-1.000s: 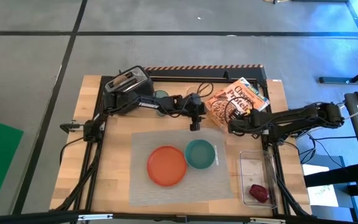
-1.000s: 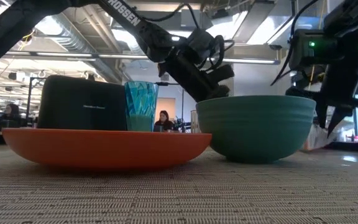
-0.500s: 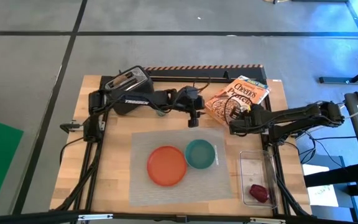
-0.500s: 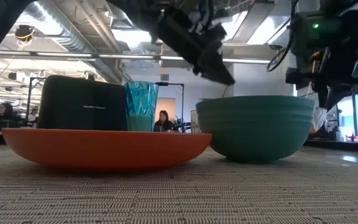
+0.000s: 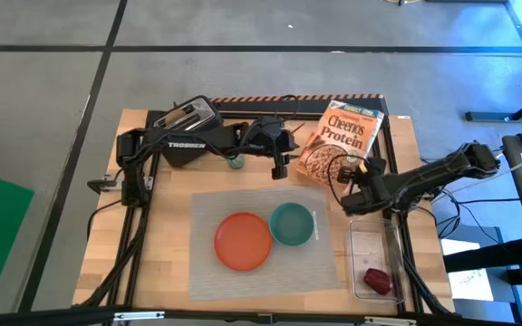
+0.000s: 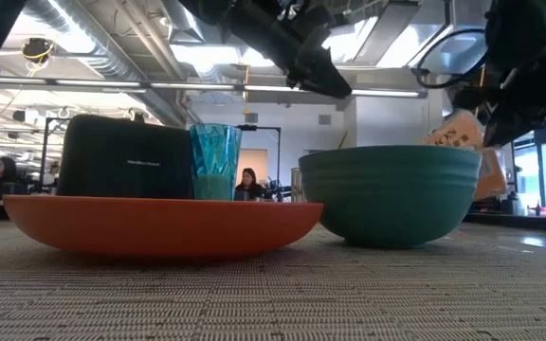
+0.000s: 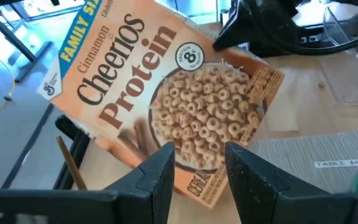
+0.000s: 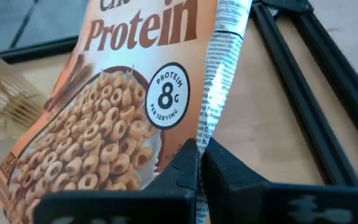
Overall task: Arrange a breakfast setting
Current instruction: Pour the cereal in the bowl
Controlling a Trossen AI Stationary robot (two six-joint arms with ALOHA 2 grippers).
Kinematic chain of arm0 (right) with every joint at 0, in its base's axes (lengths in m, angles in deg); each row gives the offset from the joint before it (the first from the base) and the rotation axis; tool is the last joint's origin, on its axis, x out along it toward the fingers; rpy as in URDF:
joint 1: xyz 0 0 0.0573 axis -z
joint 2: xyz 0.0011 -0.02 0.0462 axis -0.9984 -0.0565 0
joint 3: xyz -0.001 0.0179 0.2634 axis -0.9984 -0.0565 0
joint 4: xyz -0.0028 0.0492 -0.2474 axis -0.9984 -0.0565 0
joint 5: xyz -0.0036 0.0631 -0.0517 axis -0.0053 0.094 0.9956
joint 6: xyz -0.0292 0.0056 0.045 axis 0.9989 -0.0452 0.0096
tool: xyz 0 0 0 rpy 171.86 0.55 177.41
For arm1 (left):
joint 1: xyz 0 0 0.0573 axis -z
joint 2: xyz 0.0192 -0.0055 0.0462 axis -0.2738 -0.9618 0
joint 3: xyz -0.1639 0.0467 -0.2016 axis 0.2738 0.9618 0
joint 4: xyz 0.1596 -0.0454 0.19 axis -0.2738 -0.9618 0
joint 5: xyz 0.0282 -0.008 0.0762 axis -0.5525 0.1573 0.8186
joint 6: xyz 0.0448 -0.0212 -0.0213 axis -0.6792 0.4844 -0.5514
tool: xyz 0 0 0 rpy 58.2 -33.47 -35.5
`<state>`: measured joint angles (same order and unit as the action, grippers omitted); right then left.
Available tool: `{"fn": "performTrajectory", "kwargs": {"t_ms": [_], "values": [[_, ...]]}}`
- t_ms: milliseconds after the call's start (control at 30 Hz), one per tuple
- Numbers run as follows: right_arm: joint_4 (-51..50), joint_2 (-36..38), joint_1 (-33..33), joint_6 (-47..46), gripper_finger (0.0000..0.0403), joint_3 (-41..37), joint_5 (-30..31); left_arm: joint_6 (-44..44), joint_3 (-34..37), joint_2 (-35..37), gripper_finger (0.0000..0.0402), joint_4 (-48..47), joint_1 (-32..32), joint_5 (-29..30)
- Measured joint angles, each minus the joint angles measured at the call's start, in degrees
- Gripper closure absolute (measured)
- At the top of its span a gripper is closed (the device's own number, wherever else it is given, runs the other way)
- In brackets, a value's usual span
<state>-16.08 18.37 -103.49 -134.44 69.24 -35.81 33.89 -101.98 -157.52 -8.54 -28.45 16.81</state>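
Two claws are up over the back half of the table (image 5: 152, 263). The right claw (image 8: 199, 163) is pinched tight on the side edge of a cereal box (image 5: 338, 140), which stands tilted near the table's back right. The left claw (image 7: 196, 163) hangs in the air just to the left of that box with its fingers parted and nothing between them. Behind the left arm sit the black toaster (image 5: 185, 123) and the pale teal tumbler (image 6: 215, 161). Nearer the front, the grey placemat (image 5: 243, 208) carries the orange plate (image 5: 243, 241) and, touching it on the right, the teal bowl (image 5: 291, 224). Off the mat's right edge a clear tray (image 5: 374, 237) holds the dark-red fruit (image 5: 378, 281) at its front end.
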Motion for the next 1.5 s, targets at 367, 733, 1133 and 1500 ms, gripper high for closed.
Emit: {"fn": "performTrajectory", "kwargs": {"t_ms": [367,733,1133,1500], "values": [[-14.32,1.53,-1.99,10.39,0.0403,11.2,19.62,6.74,0.0,4.38,0.0266,0.78,-0.57,0.0],[-14.41,2.64,-2.02,29.59,0.0403,20.62,32.39,9.76,-0.02,13.07,0.0265,0.56,-3.91,1.86],[-14.36,2.67,-5.19,55.31,0.0403,36.92,39.72,14.31,-0.09,15.87,0.0167,-0.18,-7.41,1.73],[-13.73,2.64,-13.71,63.69,0.0403,42.18,39.74,14.62,-0.09,15.87,0.0081,6.01,-10.11,-8.91]]}}
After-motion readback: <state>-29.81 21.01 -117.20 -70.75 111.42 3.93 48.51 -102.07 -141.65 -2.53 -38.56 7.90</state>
